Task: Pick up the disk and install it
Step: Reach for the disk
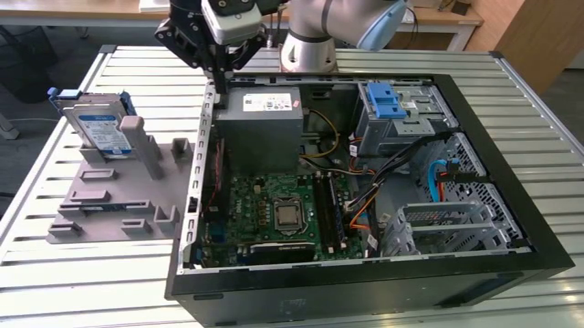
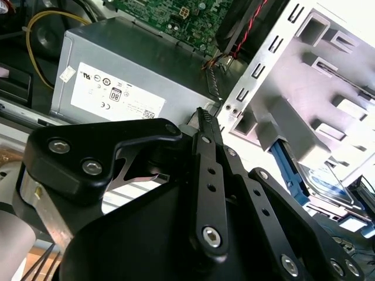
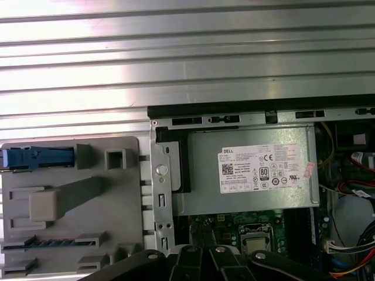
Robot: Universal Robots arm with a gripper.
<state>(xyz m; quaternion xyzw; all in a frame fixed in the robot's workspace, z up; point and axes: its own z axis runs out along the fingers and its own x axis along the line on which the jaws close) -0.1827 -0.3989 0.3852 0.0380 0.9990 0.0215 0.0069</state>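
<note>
The disk (image 1: 98, 126) is a silver-grey drive with a blue-and-white label and blue rails. It stands on edge in the grey fixture (image 1: 109, 198) at the exterior view's left. The first wrist view shows the disk (image 3: 36, 157) edge-on, and in the second wrist view the disk (image 2: 326, 182) is partly hidden behind a fixture post. My gripper (image 1: 221, 85) hangs over the back left corner of the open computer case, to the right of the disk and apart from it. Its black fingers (image 2: 206, 153) are shut with nothing between them. In the first wrist view the gripper (image 3: 202, 253) is above the case edge.
The open computer case (image 1: 511, 205) lies on a slatted metal table (image 1: 82, 287). Inside are a grey power supply box (image 1: 264, 126) with a white sticker, a green motherboard (image 1: 273, 212), loose cables, and a silver drive cage (image 1: 401, 116) with a blue latch at the back right.
</note>
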